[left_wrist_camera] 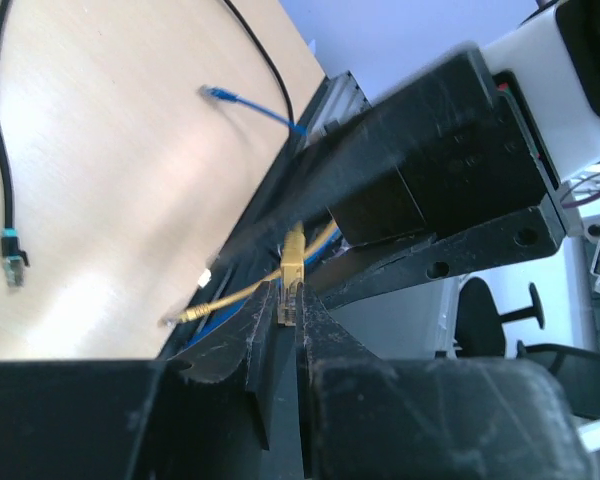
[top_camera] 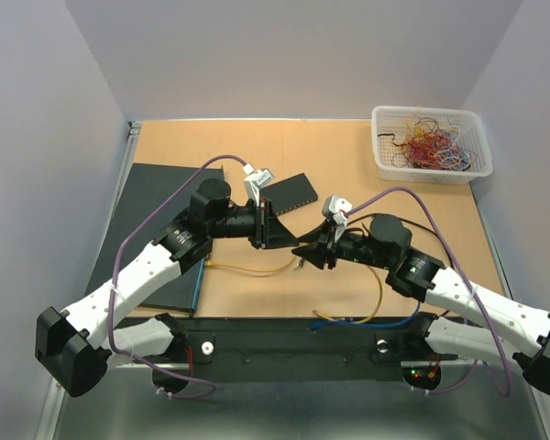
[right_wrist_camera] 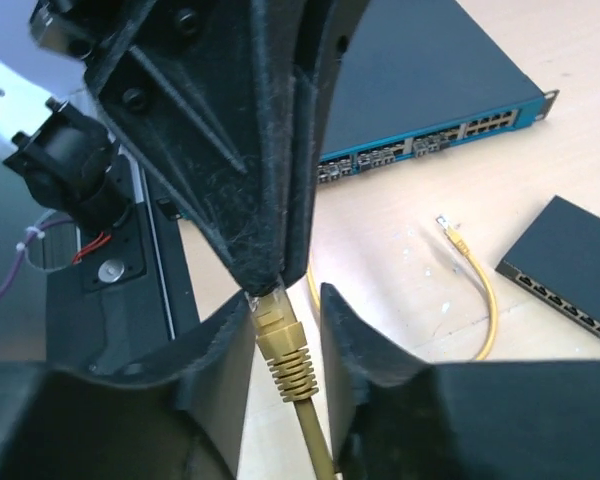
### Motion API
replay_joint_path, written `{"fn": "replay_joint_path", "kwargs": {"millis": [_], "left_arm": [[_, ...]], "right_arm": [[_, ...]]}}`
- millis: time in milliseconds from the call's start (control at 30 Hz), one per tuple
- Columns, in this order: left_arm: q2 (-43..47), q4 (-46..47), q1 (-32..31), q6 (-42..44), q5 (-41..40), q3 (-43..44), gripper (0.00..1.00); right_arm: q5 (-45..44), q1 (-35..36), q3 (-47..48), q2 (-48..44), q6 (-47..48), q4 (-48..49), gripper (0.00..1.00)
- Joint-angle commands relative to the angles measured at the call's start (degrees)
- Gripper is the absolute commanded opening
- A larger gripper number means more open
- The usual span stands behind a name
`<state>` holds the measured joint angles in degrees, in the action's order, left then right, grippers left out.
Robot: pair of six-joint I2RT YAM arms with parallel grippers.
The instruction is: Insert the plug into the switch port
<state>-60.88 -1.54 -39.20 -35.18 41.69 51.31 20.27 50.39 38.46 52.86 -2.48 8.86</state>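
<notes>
A yellow plug [right_wrist_camera: 278,322] with a ribbed boot hangs in the air between my two grippers. My left gripper [left_wrist_camera: 288,300] is shut on the plug's clear tip [left_wrist_camera: 292,272]. My right gripper [right_wrist_camera: 283,300] straddles the boot: one finger touches it and a gap shows at the other. In the top view both grippers meet over the table's middle, left [top_camera: 277,236] and right [top_camera: 304,252]. The yellow cable [top_camera: 247,269] trails onto the wood. The big switch [right_wrist_camera: 420,150] shows its port row on a teal front and lies under the left arm [top_camera: 151,220].
A smaller black switch [top_camera: 289,191] lies behind the grippers. The yellow cable's other plug [right_wrist_camera: 448,230] rests loose on the wood. A blue cable [left_wrist_camera: 230,98] and a black cable with a teal plug [left_wrist_camera: 12,250] lie near the front edge. A white basket [top_camera: 383,137] of wires stands back right.
</notes>
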Motion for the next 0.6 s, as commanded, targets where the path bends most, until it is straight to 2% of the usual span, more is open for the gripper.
{"fn": "replay_joint_path", "kwargs": {"millis": [0, 33, 67, 133, 267, 367, 400, 467, 500, 567], "left_arm": [[2.35, 4.53, 0.62, -1.47, 2.25, -0.07, 0.0], [2.7, 4.62, 0.62, -1.65, 2.25, 0.02, 0.0], [2.79, 4.62, 0.7, -1.73, 2.25, 0.02, 0.0], [3.22, 4.7, 0.79, -2.17, 2.34, -0.16, 0.0], [3.75, 4.88, 0.88, -2.53, 1.99, -0.51, 0.0], [4.11, 4.97, 1.14, -2.53, 1.38, -0.6, 0.07], [4.37, 4.97, 1.23, -2.53, 1.03, -0.6, 0.15], [4.98, 4.71, 1.41, -2.0, -0.64, -0.42, 0.23], [5.25, 4.36, 1.41, -1.13, -1.43, -0.33, 0.33], [6.56, 3.83, 1.5, -0.33, -4.42, -0.16, 0.45]], "right_arm": [[-3.3, 0.85, 0.83, -0.39, 0.72, 0.19, 0.3], [-3.48, 0.85, 0.83, -0.39, 0.81, 0.1, 0.25], [-3.66, 0.94, 0.83, -0.3, 0.98, 0.19, 0.13], [-4.1, 0.94, 0.92, -0.22, 1.16, 0.19, 0.0], [-3.84, 1.11, 0.66, -0.04, 1.25, 0.54, 0.0], [-3.92, 1.11, -0.74, -0.56, 0.9, 2.03, 0.0], [-4.1, 1.11, -1.19, -0.83, 0.81, 3.08, 0.01], [-4.36, 1.11, -2.24, -1.53, 0.46, 4.05, 0.0], [-4.71, 1.11, -3.12, -1.79, 0.29, 4.49, 0.0], [-4.89, 1.11, -3.91, -2.5, -0.24, 5.46, 0.0]]}}
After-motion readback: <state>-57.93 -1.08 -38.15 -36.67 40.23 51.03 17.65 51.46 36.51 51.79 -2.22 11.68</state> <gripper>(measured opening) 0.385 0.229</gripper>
